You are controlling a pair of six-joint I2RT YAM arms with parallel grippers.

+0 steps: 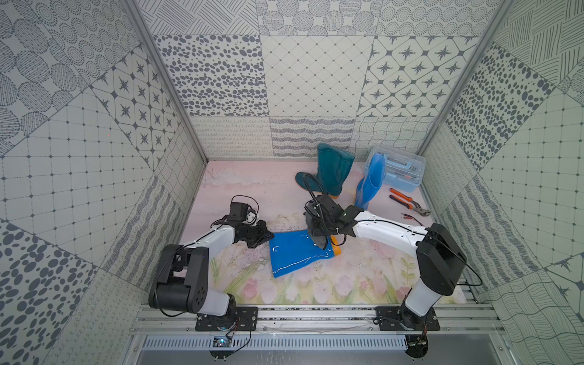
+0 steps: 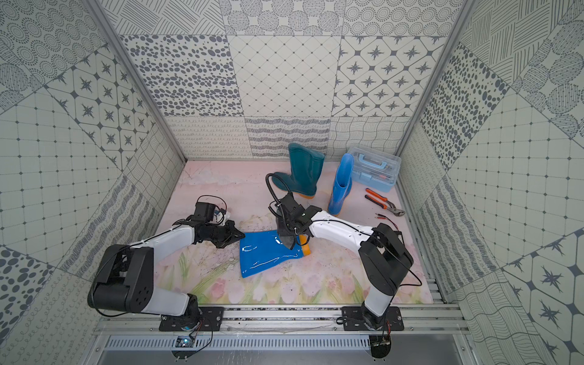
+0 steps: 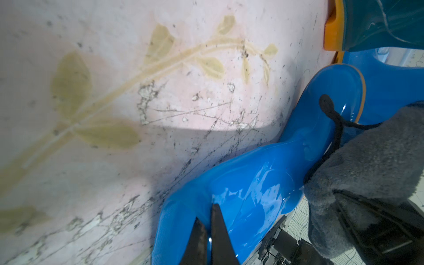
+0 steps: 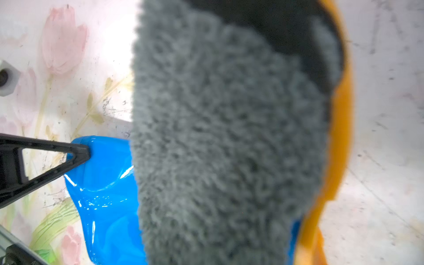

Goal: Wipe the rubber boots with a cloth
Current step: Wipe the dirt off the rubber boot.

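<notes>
A bright blue rubber boot point(image 1: 297, 257) point(image 2: 268, 256) lies on its side mid-mat, orange sole point(image 1: 337, 249) to the right. My left gripper point(image 1: 269, 236) point(image 3: 206, 212) is shut on the rim of its shaft at the left end. The right gripper point(image 1: 317, 235) holds the dark grey cloth point(image 1: 320, 244) point(image 4: 229, 137) pressed on the boot near the heel; the cloth hides its jaws. At the back a dark teal boot point(image 1: 333, 170) point(image 2: 305, 170) and a second blue boot point(image 1: 369, 186) point(image 2: 341, 186) stand upright.
A clear plastic toolbox point(image 1: 399, 170) with a blue handle sits in the back right corner. Orange-handled pliers point(image 1: 407, 202) and thin red-tipped leads point(image 1: 410, 218) lie in front of it. Patterned walls close in the mat on three sides.
</notes>
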